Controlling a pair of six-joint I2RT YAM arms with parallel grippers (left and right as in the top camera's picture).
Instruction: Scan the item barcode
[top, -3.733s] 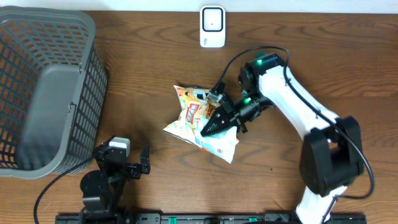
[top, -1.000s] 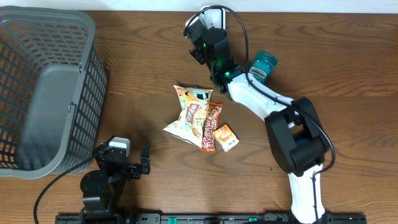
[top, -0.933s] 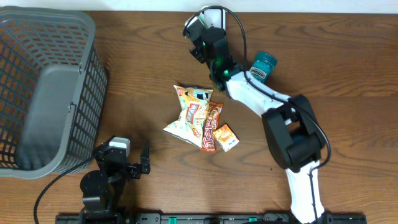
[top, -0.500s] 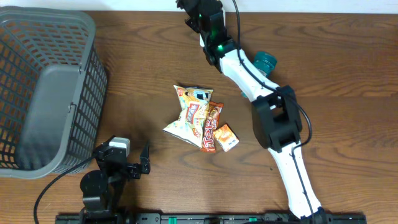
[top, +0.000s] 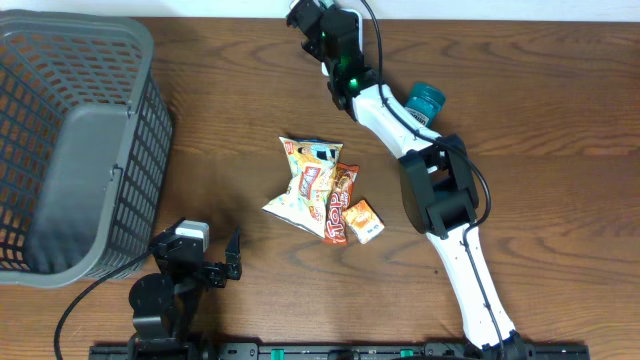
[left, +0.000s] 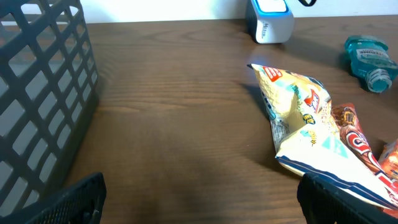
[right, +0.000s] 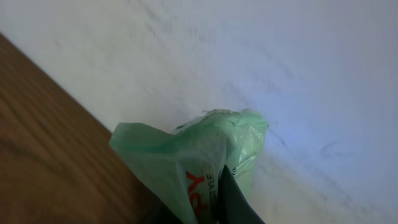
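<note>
Pinching a crinkled green plastic packet (right: 205, 146) with red lettering, the right claw (top: 306, 16) was clamped shut on it at the worktop's (top: 520, 120) far edge, against a matt white wall (right: 280, 74), the boxy white scanner (left: 269, 18) just beside it. The left claw (left: 214, 208) stood wide apart over bare wood grain, a grey lattice basket (top: 70, 140) to its left and creased snack bags (left: 305, 118) ahead to its right.

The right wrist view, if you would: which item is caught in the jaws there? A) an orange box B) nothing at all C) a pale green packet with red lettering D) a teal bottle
C: a pale green packet with red lettering sits in the shut jaws; the orange box and teal bottle lie on the table.
</note>
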